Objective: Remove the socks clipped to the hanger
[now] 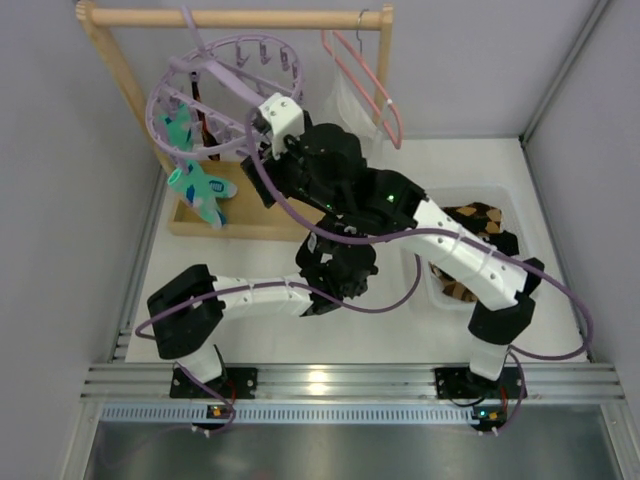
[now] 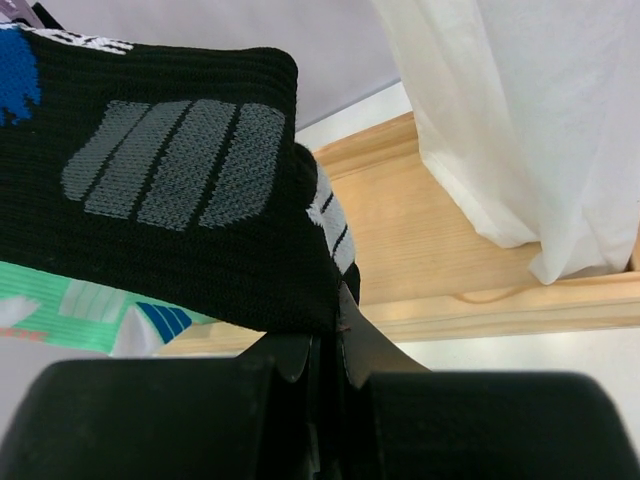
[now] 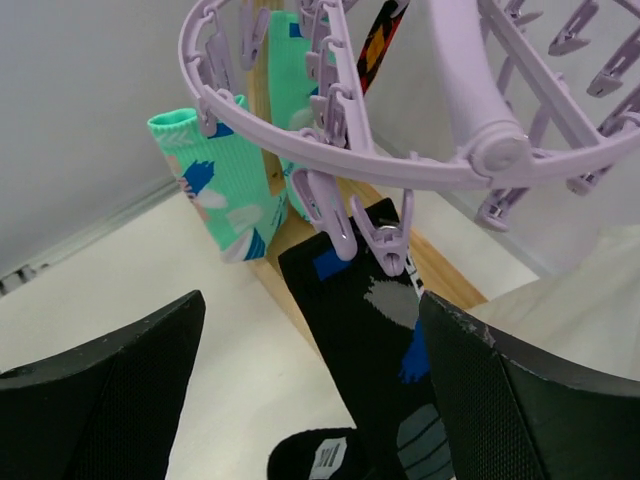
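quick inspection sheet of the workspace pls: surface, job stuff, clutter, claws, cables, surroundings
surface: white table; the wooden rack base stands on it.
job's things: lavender hanger hangs from the rack rod; black sock held in a clip; teal socks and a red-orange patterned sock also clipped on.
clutter: white garment on a pink hanger; bin holding argyle socks.
grippers: left claw shut on the black sock's lower end; right claw open, just below the hanger ring.
cables: lavender cables loop loosely beside both arms.
surroundings: grey walls; metal rail along the near edge.
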Controlling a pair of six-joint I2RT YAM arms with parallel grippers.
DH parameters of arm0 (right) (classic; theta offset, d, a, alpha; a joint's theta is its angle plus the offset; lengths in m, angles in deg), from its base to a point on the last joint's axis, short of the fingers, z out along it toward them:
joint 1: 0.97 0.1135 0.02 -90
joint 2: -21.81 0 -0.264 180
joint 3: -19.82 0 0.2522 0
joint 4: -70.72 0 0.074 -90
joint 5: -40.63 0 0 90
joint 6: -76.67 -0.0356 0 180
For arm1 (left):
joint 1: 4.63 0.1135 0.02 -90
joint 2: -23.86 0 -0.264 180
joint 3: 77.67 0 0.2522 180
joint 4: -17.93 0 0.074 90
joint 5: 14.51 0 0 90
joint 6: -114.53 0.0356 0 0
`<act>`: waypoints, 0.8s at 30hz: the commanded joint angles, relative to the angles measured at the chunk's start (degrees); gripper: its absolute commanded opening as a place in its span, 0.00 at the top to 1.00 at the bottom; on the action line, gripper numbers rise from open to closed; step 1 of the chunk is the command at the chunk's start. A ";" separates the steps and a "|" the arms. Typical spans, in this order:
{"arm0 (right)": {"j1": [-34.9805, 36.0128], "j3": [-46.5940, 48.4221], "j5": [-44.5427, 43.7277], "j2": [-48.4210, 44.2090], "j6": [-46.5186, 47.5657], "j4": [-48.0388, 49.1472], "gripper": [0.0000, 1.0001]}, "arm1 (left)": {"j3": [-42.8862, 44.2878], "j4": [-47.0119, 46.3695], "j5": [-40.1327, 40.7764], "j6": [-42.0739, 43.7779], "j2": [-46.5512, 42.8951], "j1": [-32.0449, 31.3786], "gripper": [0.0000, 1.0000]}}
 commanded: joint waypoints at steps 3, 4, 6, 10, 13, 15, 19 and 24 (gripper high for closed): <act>3.53 9.61 -10.17 7.21 8.13 -2.03 0.17 | 0.71 -1.75 1.98 2.39 1.43 -0.16 1.00; 3.71 9.79 -11.40 7.75 8.83 -1.60 0.19 | 0.97 -1.84 2.15 2.92 1.78 -0.16 1.00; 3.88 9.79 -12.90 9.15 10.77 0.86 0.20 | 1.76 -1.84 3.03 4.41 2.92 -0.16 1.00; 3.88 9.79 -16.85 10.83 14.02 5.25 0.22 | 2.29 -1.92 3.30 5.91 3.89 -0.16 1.00; 3.88 9.79 -18.79 11.97 16.83 8.68 0.23 | 2.21 -1.84 2.86 5.30 3.72 -0.16 1.00; 3.80 9.97 -19.58 13.11 19.11 10.96 0.23 | 2.47 -1.84 2.68 5.12 3.81 -0.16 1.00; 3.36 10.15 -20.46 14.96 20.88 13.51 0.24 | 3.08 -1.93 2.68 5.74 4.07 -0.16 1.00; 2.13 10.15 -21.52 16.63 22.02 16.77 0.26 | 3.17 -1.84 2.42 5.39 3.46 -0.16 1.00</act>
